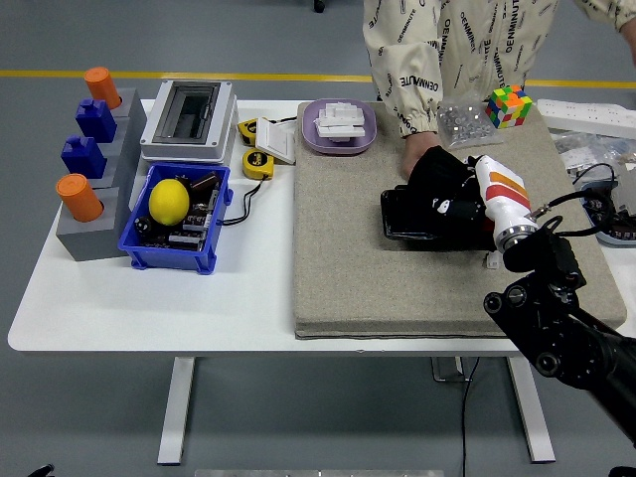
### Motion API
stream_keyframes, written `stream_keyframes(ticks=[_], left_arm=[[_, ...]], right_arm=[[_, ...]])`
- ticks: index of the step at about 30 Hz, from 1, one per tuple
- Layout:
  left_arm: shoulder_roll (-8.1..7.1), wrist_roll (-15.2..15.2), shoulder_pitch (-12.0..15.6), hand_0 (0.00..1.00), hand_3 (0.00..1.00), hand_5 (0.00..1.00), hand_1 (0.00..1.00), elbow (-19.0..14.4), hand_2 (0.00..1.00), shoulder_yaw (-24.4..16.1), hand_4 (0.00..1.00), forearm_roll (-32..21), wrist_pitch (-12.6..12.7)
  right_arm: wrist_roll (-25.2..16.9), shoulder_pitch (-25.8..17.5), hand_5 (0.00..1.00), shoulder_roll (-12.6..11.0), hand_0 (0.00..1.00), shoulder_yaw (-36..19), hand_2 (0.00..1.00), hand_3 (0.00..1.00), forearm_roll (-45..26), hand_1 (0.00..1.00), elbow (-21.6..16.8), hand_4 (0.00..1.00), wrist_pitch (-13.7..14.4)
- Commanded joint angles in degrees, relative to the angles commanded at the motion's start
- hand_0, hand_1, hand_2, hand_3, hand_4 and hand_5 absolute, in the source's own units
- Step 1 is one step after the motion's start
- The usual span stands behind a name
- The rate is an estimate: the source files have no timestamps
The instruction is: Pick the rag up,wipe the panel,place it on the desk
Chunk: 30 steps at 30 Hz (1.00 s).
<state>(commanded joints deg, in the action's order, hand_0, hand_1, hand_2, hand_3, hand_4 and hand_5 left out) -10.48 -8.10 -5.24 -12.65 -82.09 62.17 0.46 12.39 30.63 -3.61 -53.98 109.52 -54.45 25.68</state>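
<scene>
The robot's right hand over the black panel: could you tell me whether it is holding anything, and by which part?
It is holding a dark rag between its fingers. The right hand is over the black panel, dark rag against black, so which part of the rag it grips cannot be made out.

Right hand point(444, 195) low over the table, arm reaching in diagonally.

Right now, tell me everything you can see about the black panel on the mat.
The black panel is a flat, glossy, roughly rectangular slab lying on the tan mat, long side running left to right. Only its left part shows; the right robot hand covers the rest, holding over it what looks like a dark rag, hard to tell apart from the hand. A person's hand rests at its far edge. A small light piece lies by its near right corner.
</scene>
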Motion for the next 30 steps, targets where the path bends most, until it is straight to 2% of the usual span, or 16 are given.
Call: stream_keyframes(ticks=[17,30], left_arm=[[-0.01,0.0,-0.3,0.611,0.561,0.438,0.641,0.0,0.655,-0.2,0.627,0.2,0.0],[-0.06,0.0,-0.5,0.61,0.561,0.438,0.64,0.0,0.654,-0.4,0.627,0.2,0.0]], right_arm=[[-0.1,0.9,0.242,1.8,0.312,8.7,0.49,0.514,-1.8,0.44,0.7,0.879,-0.2],[0.0,2.4,0.244,3.2,0.312,13.1,0.491,0.514,-2.3,0.44,0.1,0.878,-0.4]])
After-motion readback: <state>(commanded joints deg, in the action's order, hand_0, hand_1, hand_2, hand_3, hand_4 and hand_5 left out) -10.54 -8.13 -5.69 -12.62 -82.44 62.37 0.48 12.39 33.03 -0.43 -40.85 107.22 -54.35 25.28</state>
